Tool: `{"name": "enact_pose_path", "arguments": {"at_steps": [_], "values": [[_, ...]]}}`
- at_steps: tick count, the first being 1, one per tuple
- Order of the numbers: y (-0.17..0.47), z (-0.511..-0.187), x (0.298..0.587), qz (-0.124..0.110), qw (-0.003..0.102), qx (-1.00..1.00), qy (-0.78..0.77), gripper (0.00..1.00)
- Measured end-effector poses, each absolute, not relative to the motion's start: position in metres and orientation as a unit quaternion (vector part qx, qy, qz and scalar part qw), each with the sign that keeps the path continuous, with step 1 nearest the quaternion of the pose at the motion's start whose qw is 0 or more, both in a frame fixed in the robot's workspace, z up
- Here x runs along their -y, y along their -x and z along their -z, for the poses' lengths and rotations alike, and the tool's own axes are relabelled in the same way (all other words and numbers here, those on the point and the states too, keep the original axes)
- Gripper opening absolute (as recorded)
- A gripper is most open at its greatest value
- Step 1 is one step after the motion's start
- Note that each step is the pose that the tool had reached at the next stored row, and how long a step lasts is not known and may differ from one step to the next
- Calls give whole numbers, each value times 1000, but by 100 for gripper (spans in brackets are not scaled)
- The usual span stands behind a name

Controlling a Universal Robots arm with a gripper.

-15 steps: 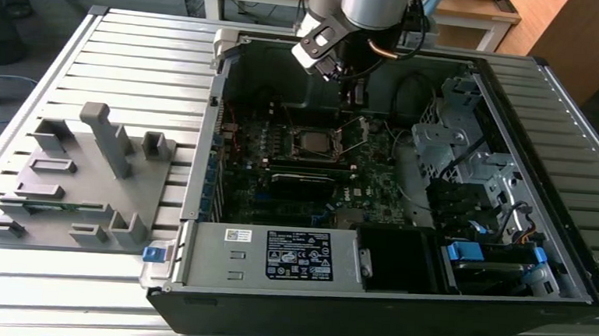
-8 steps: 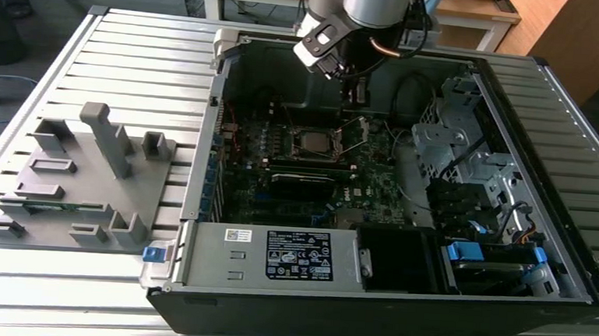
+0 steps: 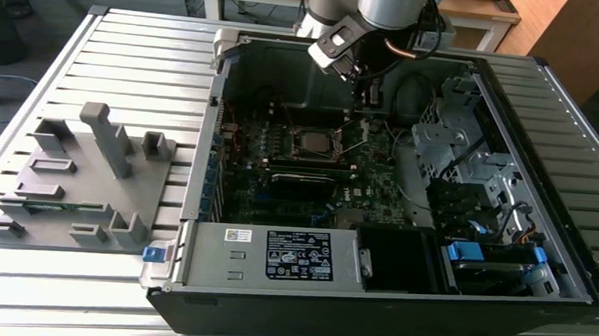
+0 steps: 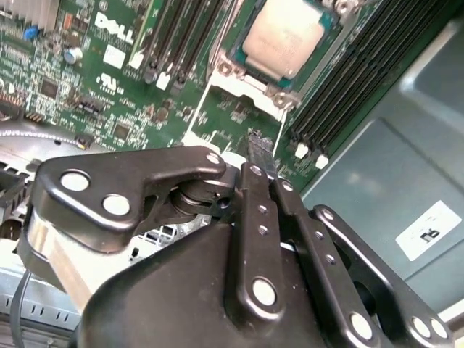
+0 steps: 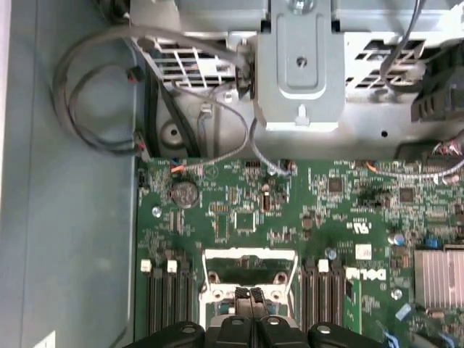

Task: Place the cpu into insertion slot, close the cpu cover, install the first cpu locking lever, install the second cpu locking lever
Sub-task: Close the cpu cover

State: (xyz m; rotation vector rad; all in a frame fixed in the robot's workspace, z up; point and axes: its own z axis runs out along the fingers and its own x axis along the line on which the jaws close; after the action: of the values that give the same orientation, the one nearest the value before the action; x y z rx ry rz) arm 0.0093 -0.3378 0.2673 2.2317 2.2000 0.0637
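Observation:
The cpu (image 4: 290,36), a square chip with a dull silver top, lies in the insertion slot (image 3: 310,143) on the green motherboard. The silvery cpu cover (image 4: 250,85) stands open beside it. The cover's two thin sides run from the slot's corners toward my gripper. In the second wrist view my gripper (image 4: 261,156) hovers just beside the slot, shut, with nothing visible between its tips. In the first wrist view the gripper (image 5: 250,293) sits at the slot's silvery frame (image 5: 250,255). In the exterior view the gripper (image 3: 366,102) hangs inside the case, behind the slot.
The open computer case (image 3: 205,178) lies on a slatted table. Black memory slots (image 4: 348,80) flank the slot. A metal drive cage (image 3: 457,146) and cables fill the exterior view's right. A black label plate (image 3: 299,255) is at the front. A grey fixture (image 3: 80,178) stands outside on the exterior view's left.

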Motion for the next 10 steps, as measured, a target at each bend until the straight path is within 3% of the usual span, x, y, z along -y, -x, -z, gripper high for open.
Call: {"name": "enact_pose_path", "arguments": {"at_steps": [10], "values": [[-34,-267,337,-20,4,-702,-712,11]]}}
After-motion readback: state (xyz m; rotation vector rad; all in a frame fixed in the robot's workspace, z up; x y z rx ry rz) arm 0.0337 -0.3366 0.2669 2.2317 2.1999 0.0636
